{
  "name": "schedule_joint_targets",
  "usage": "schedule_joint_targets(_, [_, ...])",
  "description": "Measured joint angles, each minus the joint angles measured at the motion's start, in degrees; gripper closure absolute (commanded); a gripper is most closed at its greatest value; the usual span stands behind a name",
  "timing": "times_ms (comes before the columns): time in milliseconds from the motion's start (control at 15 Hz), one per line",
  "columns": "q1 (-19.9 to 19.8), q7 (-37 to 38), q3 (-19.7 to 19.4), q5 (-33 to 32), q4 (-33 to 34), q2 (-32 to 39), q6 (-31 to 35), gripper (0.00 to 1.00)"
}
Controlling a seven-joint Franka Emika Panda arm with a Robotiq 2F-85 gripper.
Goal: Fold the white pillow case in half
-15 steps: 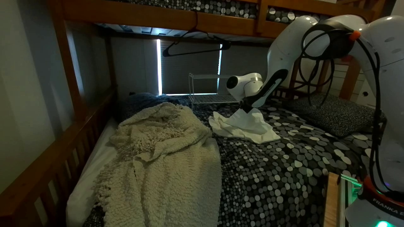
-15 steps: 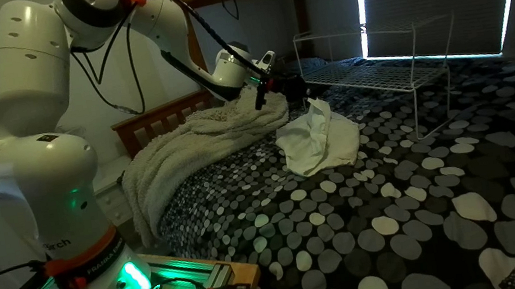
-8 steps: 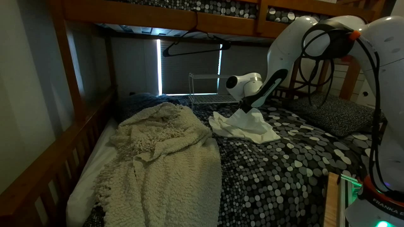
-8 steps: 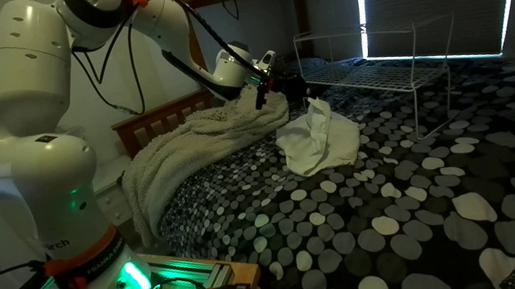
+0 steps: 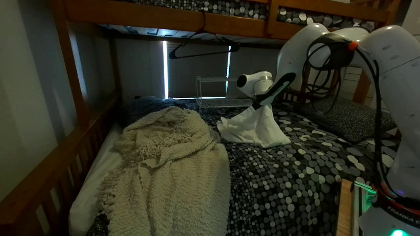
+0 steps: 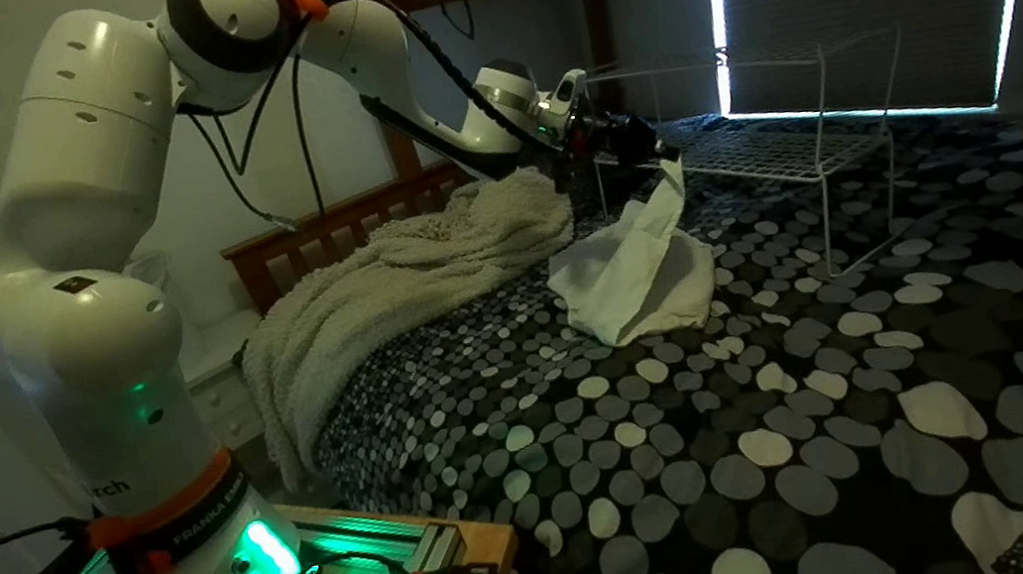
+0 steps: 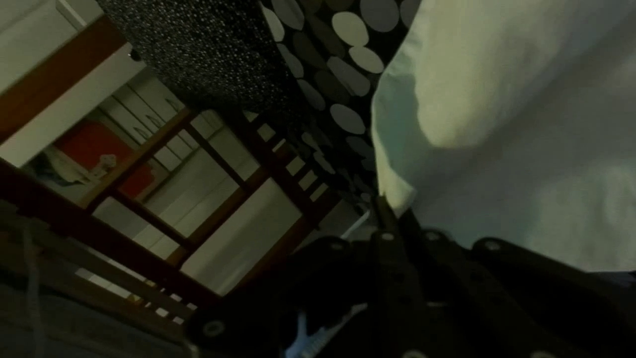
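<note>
The white pillow case [image 5: 254, 129] lies on the pebble-patterned bedcover [image 5: 295, 183] with one part lifted into a peak. It also shows in an exterior view [image 6: 617, 287], where a narrow strip rises from the cloth to my gripper [image 6: 671, 154]. In the wrist view the pillow case [image 7: 526, 149] fills the right side, and its edge runs in between the fingertips of my gripper [image 7: 396, 211]. The gripper is shut on that edge and holds it above the bed. The lower part of the cloth still rests on the bedcover.
The cream textured blanket [image 5: 183, 177] lies beside the pillow case. A white wire rack [image 6: 753, 153] stands on the bed close to the gripper. A dark pillow [image 5: 347, 118] lies near the arm. A black hanger [image 5: 203, 55] hangs from the upper bunk's wooden rail [image 5: 157, 18].
My gripper has moved up and toward the wire rack, pulling the held edge higher and stretching the strip of cloth. Half a second earlier it had hardly moved.
</note>
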Motion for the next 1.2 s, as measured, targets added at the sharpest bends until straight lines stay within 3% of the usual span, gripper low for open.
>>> schedule_joint_targets(533, [-6.0, 1.2, 0.1, 0.0, 12.2, 10.4, -3.8, 1.00])
schedule_joint_targets(600, [-6.6, 1.2, 0.1, 0.0, 13.9, 11.9, -3.8, 0.73])
schedule_joint_targets(733, [-7.7, 1.1, 0.1, 0.0, 17.2, 14.9, -3.8, 0.68])
schedule_joint_targets(1000, [-9.3, -0.4, 0.7, 0.3, 22.6, 19.5, -3.7, 0.36])
schedule_joint_targets(1200, [-10.3, -7.1, 3.4, 3.0, 23.6, 19.7, -2.2, 0.14])
